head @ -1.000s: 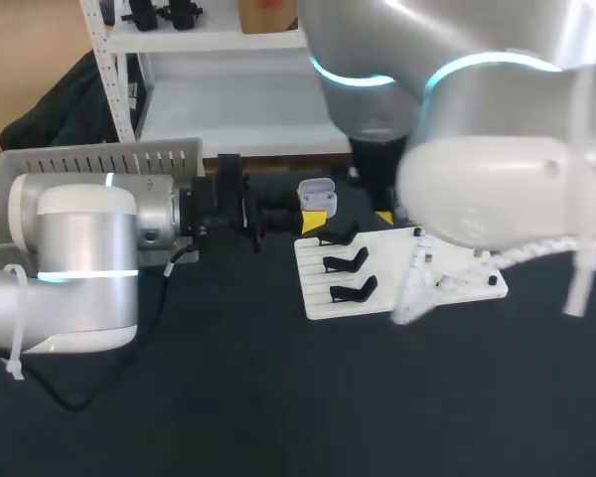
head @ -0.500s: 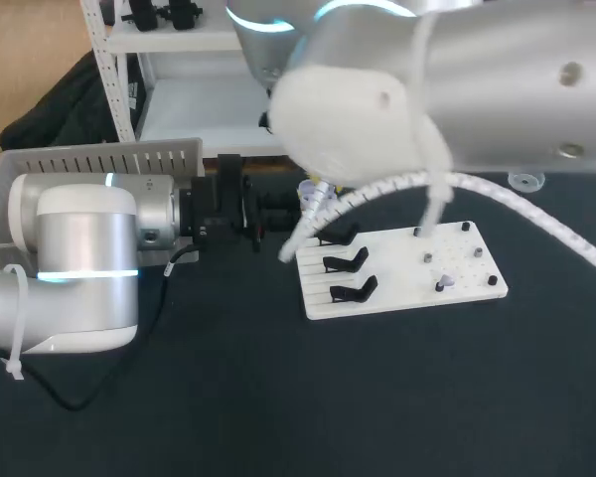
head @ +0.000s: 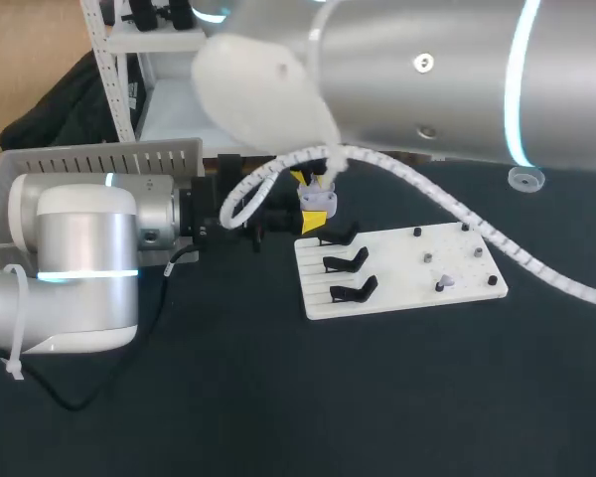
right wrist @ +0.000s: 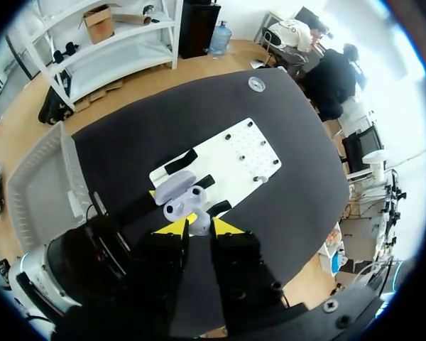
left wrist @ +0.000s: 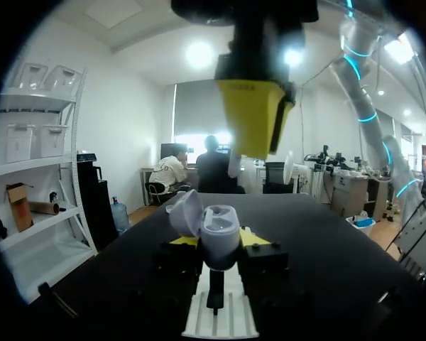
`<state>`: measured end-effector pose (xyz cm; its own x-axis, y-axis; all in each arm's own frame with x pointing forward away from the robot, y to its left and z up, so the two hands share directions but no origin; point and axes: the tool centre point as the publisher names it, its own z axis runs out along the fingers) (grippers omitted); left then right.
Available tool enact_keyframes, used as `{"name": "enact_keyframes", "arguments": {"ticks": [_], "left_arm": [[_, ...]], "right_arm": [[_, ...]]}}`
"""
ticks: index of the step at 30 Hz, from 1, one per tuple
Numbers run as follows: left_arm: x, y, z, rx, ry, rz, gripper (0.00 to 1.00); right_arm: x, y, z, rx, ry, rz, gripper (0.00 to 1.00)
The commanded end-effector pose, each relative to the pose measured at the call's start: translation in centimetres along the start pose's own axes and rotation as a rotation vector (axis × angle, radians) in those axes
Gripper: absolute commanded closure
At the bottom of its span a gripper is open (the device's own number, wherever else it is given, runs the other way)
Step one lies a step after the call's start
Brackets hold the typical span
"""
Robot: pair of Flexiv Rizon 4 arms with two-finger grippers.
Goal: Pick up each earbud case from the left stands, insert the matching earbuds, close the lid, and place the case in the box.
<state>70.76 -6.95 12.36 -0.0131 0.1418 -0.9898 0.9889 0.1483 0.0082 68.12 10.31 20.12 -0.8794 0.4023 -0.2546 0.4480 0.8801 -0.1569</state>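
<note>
My left gripper [head: 317, 219] reaches in from the left and is shut on a lilac earbud case [head: 318, 196], held upright with its lid open. In the left wrist view the case [left wrist: 220, 226] sits between the yellow fingertips and its lid [left wrist: 186, 211] tips to the left. My right gripper [head: 306, 177] hangs straight above the case, shut on a pale earbud [right wrist: 200, 225] whose stem [left wrist: 234, 165] pokes out below the tips. Looking down from the right wrist, the open case [right wrist: 176, 192] lies just under the earbud. The white stand board [head: 397, 270] carries three black stands [head: 344, 261].
A grey slatted box [head: 99, 159] stands at the back left behind my left arm. One more earbud [head: 445, 281] sits on a peg on the board's right half. A small clear disc [head: 521, 179] lies at the far right. My right arm spans overhead.
My right arm has swung from over the board's right side leftward, bringing its gripper and earbud above the open case. The left arm and case have stayed still.
</note>
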Motion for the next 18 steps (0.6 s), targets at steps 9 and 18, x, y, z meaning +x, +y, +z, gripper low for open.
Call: {"name": "enact_keyframes", "arguments": {"ticks": [9, 18], "left_arm": [[0.1, -0.1, 0.0, -0.005, -0.003, 0.002, 1.00], [0.1, -0.1, 0.0, -0.005, -0.003, 0.002, 1.00]], "right_arm": [[-0.6, -0.5, 1.9, 0.028, 0.007, -0.005, 1.00], [-0.4, -0.7, 3.1, 0.032, 0.024, -0.001, 1.00]]}}
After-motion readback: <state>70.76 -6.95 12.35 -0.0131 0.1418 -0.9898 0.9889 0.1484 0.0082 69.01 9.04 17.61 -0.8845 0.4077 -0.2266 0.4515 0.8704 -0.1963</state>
